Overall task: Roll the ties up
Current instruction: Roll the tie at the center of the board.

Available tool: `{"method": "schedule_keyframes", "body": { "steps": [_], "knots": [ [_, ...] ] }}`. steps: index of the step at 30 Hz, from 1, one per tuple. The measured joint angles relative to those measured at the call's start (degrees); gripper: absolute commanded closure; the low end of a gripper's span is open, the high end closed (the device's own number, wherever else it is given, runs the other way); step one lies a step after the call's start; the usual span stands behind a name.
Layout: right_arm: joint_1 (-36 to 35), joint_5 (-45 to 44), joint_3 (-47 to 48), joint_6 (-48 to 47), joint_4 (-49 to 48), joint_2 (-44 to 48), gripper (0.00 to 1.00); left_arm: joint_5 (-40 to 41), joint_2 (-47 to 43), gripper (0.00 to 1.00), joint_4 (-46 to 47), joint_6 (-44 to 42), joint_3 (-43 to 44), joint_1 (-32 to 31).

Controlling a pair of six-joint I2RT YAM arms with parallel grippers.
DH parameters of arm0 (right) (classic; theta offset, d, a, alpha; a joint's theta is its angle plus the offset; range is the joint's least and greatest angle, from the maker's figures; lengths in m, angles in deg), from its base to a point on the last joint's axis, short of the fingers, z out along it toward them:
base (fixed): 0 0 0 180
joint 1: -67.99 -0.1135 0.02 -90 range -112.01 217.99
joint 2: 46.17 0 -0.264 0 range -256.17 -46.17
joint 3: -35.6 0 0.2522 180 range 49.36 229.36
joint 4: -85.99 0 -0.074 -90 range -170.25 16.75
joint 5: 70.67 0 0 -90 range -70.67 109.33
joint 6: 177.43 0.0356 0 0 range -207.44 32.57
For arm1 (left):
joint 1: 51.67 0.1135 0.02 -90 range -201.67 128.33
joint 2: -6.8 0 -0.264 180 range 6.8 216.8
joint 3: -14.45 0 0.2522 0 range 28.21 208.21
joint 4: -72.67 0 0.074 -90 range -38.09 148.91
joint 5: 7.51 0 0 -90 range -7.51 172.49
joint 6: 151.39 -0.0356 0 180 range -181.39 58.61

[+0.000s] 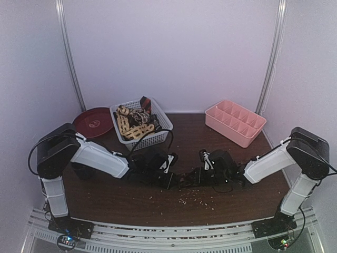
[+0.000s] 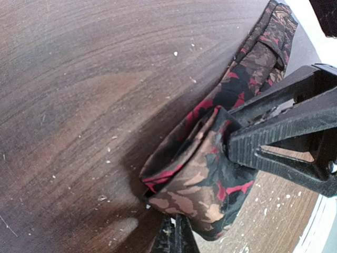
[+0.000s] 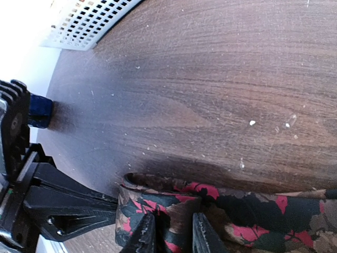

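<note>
A dark tie with red and tan patterning (image 2: 210,174) lies on the brown table, one end rolled into a small coil (image 3: 158,203) and the rest trailing away flat (image 2: 263,47). My left gripper (image 2: 176,221) is shut on the coil's edge. My right gripper (image 3: 171,229) pinches the coil from the other side, with fabric between its two fingers (image 3: 202,232). In the top view the two grippers (image 1: 169,176) (image 1: 199,176) meet at mid-table over this tie (image 1: 184,180). More ties, tan-and-cream and dark, are piled in the white basket (image 1: 158,138).
A red plate (image 1: 93,122) lies at the back left beside the basket. At the back right stands a pink divided tray (image 1: 234,122). A small blue mug (image 3: 39,110) stands near the left arm. Pale crumbs (image 1: 195,197) dot the table toward the front.
</note>
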Motion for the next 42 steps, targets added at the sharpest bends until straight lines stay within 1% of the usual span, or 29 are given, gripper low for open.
{"method": "schedule_keyframes", "body": {
  "steps": [4, 8, 11, 15, 19, 25, 27, 30, 33, 40, 42],
  "knots": [
    [0.2, 0.96, -0.85, 1.64, -2.36, -0.33, 0.76, 1.07, 0.0, 1.0, -0.2, 0.0, -0.22, 0.0],
    [0.17, 2.49, -1.25, 3.54, -4.52, -1.07, 0.76, 4.17, -0.46, 1.0, -1.46, 0.07, -0.98, 0.0],
    [0.11, 3.45, -1.25, 4.63, -5.73, -1.81, 0.76, 6.25, -2.62, 1.0, -2.34, 0.44, -3.17, 0.31],
    [0.02, 4.31, -0.63, 5.33, -5.75, -2.56, 0.76, 6.71, -5.27, 1.0, -1.95, 1.22, -6.75, 1.31],
    [-0.11, 5.2, 1.7, 5.11, -4.22, -3.78, 0.75, 5.01, -5.88, 1.0, 1.49, 2.16, -9.07, 1.75],
    [-0.11, 6.19, 7.74, 2.03, 0.94, -6.73, 0.73, 3.21, -5.38, 1.0, 5.81, 3.52, -10.47, 1.79],
    [-0.11, 6.19, 8.02, 1.16, 1.66, -6.84, 0.73, 3.21, -4.81, 1.0, 6.8, 3.69, -10.36, 1.79],
    [-0.09, 5.99, 8.0, 0.31, 2.49, -6.78, 0.69, 3.08, -3.85, 1.0, 8.52, 4.04, -10.03, 1.79],
    [0.04, 5.64, 7.96, -0.52, 3.32, -6.43, 0.68, 3.28, -3.5, 1.0, 9.35, 4.37, -9.97, 1.79],
    [0.11, 4.5, 6.69, -1.55, 5.77, -3.58, 0.67, 4.2, -3.28, 1.0, 10.25, 4.87, -10.12, 1.79],
    [0.11, 4.26, 6.75, -1.73, 6.38, -3.23, 0.69, 4.74, -3.91, 1.0, 10.19, 4.98, -10.84, 1.99]
  ]
}}
